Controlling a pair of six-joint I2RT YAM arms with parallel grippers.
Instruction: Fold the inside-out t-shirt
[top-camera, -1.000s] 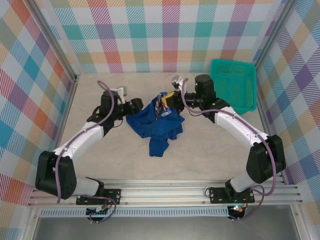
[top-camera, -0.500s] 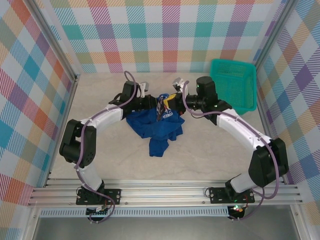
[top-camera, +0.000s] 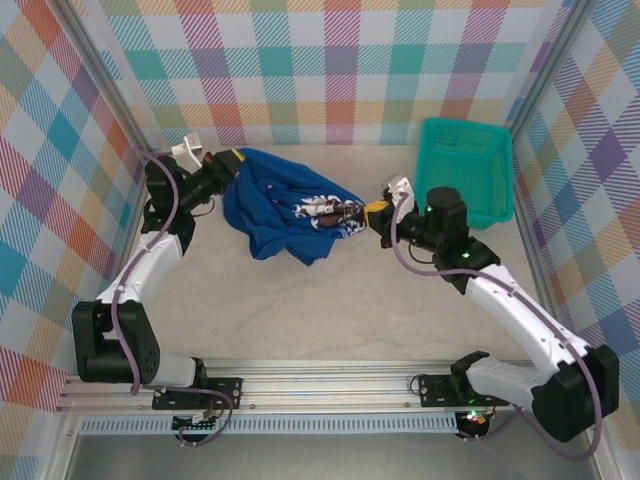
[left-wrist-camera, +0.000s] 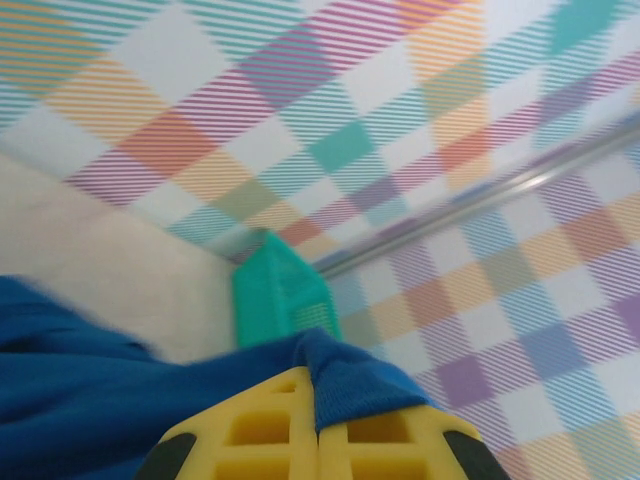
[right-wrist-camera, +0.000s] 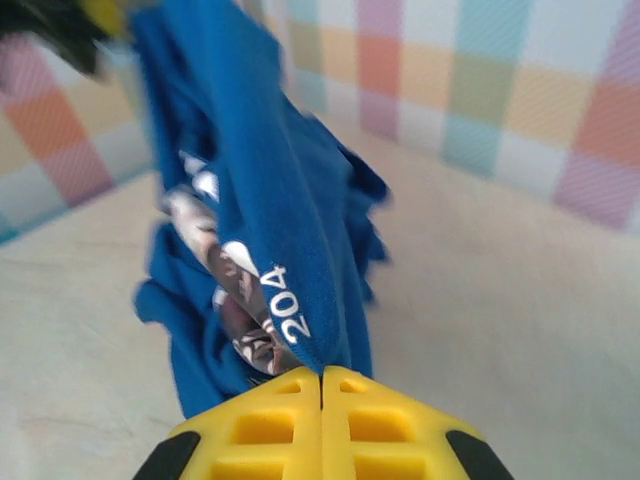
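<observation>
The royal-blue inside-out t-shirt (top-camera: 280, 205) hangs stretched between my two grippers above the back of the table, its printed graphic (top-camera: 325, 212) showing near the right end. My left gripper (top-camera: 226, 163) at the back left is shut on one edge of the t-shirt (left-wrist-camera: 360, 385), blue cloth pinched between the yellow fingers (left-wrist-camera: 265, 425). My right gripper (top-camera: 372, 214) is shut on the other end of the t-shirt (right-wrist-camera: 290, 240), where white digits and the graphic show just above the closed jaws. The cloth sags in a bunch between the two grips.
A teal plastic mesh basket (top-camera: 467, 165) stands at the back right, close to my right arm, and shows as the basket (left-wrist-camera: 280, 300) beyond the cloth in the left wrist view. Plaid walls enclose the table (top-camera: 330, 300) on three sides.
My left gripper closed on the shirt and pulled it to the back left. The right gripper drew back to the right, so the shirt is lifted and stretched between them.
</observation>
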